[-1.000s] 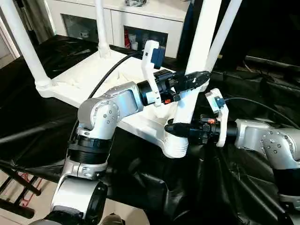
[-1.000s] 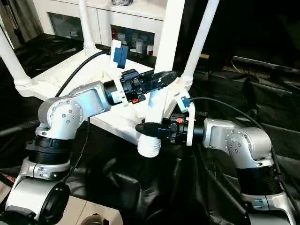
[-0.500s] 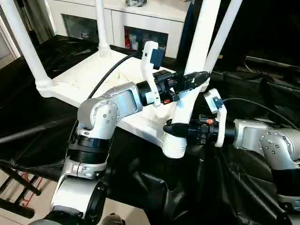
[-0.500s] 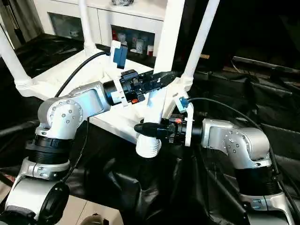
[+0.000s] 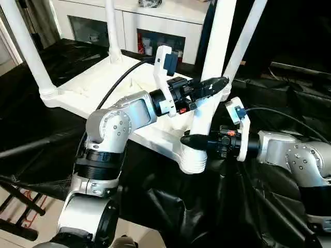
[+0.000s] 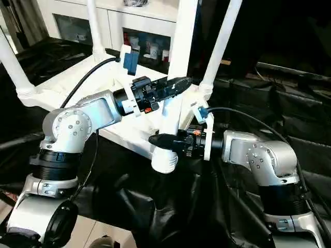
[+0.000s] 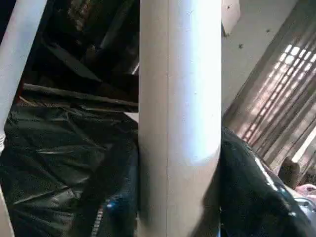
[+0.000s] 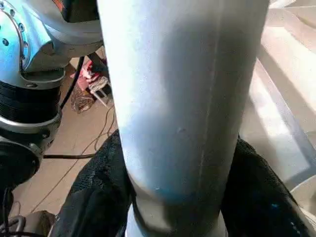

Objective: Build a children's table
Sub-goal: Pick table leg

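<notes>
The children's table lies upside down, its white tabletop point(image 5: 98, 82) resting on the black-draped work table. Three white legs point(image 5: 26, 46) point(image 5: 111, 26) point(image 5: 248, 36) stand in corner sockets. A further leg point(image 5: 217, 41) rises from the near corner socket point(image 5: 194, 161). My left gripper point(image 5: 212, 85) is shut on this near leg at mid-height. My right gripper point(image 5: 194, 139) is shut on it just above the socket. In the left wrist view the leg point(image 7: 180, 118) sits between dark fingers point(image 7: 113, 197). In the right wrist view the leg point(image 8: 182, 98) is clamped between black fingers point(image 8: 94, 197).
A white cabinet point(image 5: 155, 20) with glass doors stands behind the work table. The black drape point(image 5: 207, 206) hangs over the near edge. Bare floor and black stand legs point(image 5: 15, 201) show at the lower left.
The near leg's top has leaned slightly to the left, and my left gripper has shifted a little with it. My right gripper has hardly moved.
</notes>
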### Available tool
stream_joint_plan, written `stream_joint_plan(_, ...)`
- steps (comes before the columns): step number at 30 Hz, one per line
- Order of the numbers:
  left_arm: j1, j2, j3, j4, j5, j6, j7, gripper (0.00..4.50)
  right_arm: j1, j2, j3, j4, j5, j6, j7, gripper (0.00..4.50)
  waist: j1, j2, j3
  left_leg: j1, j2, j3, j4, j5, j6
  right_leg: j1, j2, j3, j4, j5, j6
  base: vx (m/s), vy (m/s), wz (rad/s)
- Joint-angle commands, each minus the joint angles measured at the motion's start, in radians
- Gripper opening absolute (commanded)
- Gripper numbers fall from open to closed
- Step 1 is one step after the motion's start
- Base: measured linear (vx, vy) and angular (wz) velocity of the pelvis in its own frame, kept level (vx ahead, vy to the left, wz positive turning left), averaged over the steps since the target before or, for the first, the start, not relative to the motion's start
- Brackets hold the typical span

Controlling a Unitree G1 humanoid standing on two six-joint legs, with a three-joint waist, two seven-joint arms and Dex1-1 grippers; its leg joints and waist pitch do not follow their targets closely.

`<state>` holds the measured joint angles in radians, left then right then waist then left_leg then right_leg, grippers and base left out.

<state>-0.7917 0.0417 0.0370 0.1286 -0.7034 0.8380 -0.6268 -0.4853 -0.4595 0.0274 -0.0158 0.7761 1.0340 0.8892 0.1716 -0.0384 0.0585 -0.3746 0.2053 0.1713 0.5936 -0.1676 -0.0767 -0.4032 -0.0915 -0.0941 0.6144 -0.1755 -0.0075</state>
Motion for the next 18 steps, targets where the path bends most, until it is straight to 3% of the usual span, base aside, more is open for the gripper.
stream_joint_plan(1,-0.021,-0.02,0.025,-0.032,-0.031,-0.041,-0.013,2.56,-0.003,0.004,-0.021,0.019,-0.012,-0.003,-0.022,1.95,0.003,-0.011,-0.079,0.006,0.019,0.0,-0.06,-0.114,-0.022,0.063,-0.057,0.048,-0.066,-0.172,-0.14,0.0,0.0,0.0)
stream_joint_plan(4,-0.023,-0.047,0.041,-0.024,-0.006,-0.122,0.013,2.91,-0.001,0.016,-0.032,0.019,-0.007,-0.006,-0.033,1.95,0.003,-0.012,-0.078,0.005,0.019,-0.001,-0.06,-0.118,-0.019,0.065,-0.057,0.048,-0.069,-0.161,-0.144,0.0,0.0,0.0)
stream_joint_plan(5,-0.028,-0.081,0.083,-0.009,-0.029,-0.167,0.033,2.9,0.0,0.03,-0.044,0.019,0.0,-0.01,-0.044,1.95,0.003,-0.012,-0.078,0.005,0.02,-0.001,-0.06,-0.121,-0.019,0.065,-0.058,0.047,-0.069,-0.162,-0.145,0.0,0.0,0.0)
stream_joint_plan(6,-0.029,-0.091,0.095,-0.006,-0.04,-0.173,0.039,2.95,0.001,0.033,-0.047,0.018,0.002,-0.01,-0.047,1.95,0.003,-0.015,-0.079,0.005,0.019,-0.001,-0.059,-0.122,-0.019,0.067,-0.059,0.046,-0.069,-0.164,-0.148,0.0,0.0,0.0)
stream_joint_plan(7,-0.032,-0.113,0.122,0.0,-0.059,-0.193,0.056,2.95,0.002,0.04,-0.053,0.016,0.007,-0.013,-0.053,1.95,0.003,-0.008,-0.078,0.003,0.018,-0.001,-0.059,-0.122,-0.02,0.067,-0.059,0.047,-0.068,-0.167,-0.148,0.0,0.0,0.0)
stream_joint_plan(9,-0.035,-0.138,0.151,0.006,-0.073,-0.218,0.083,3.02,0.004,0.048,-0.061,0.014,0.012,-0.017,-0.059,1.95,0.003,-0.013,-0.078,0.003,0.017,0.0,-0.058,-0.128,-0.018,0.067,-0.058,0.047,-0.071,-0.172,-0.148,0.0,0.0,0.0)
stream_joint_plan(11,-0.046,-0.159,0.192,0.034,-0.083,-0.258,0.124,3.02,0.009,0.066,-0.08,0.012,0.021,-0.031,-0.077,1.94,0.004,-0.011,-0.079,0.005,0.017,-0.002,-0.059,-0.129,-0.015,0.066,-0.056,0.046,-0.071,-0.17,-0.138,0.0,0.0,0.0)
stream_joint_plan(14,-0.061,-0.152,0.22,0.069,-0.087,-0.266,0.154,3.02,0.013,0.083,-0.105,0.011,0.021,-0.051,-0.102,1.93,0.003,-0.01,-0.079,0.005,0.018,-0.003,-0.06,-0.13,-0.017,0.065,-0.055,0.046,-0.071,-0.181,-0.124,0.0,0.0,0.0)
stream_joint_plan(16,-0.064,-0.107,0.187,0.101,0.0,-0.299,0.159,3.02,0.014,0.101,-0.143,0.023,0.006,-0.093,-0.149,1.93,0.003,-0.009,-0.08,0.007,0.019,-0.004,-0.063,-0.122,-0.02,0.062,-0.054,0.046,-0.073,-0.181,-0.106,0.0,0.0,0.0)
stream_joint_plan(17,-0.056,-0.058,0.123,0.119,0.091,-0.329,0.14,3.02,0.011,0.107,-0.161,0.04,-0.018,-0.123,-0.186,1.93,0.001,-0.008,-0.081,0.007,0.019,-0.004,-0.063,-0.123,-0.023,0.061,-0.053,0.046,-0.07,-0.18,-0.097,0.0,0.0,0.0)
stream_joint_plan(18,-0.054,-0.045,0.105,0.124,0.118,-0.338,0.134,3.02,0.01,0.108,-0.166,0.045,-0.024,-0.132,-0.197,1.93,0.001,-0.005,-0.081,0.01,0.02,-0.006,-0.066,-0.125,-0.03,0.058,-0.052,0.046,-0.073,-0.196,-0.064,0.0,0.0,0.0)
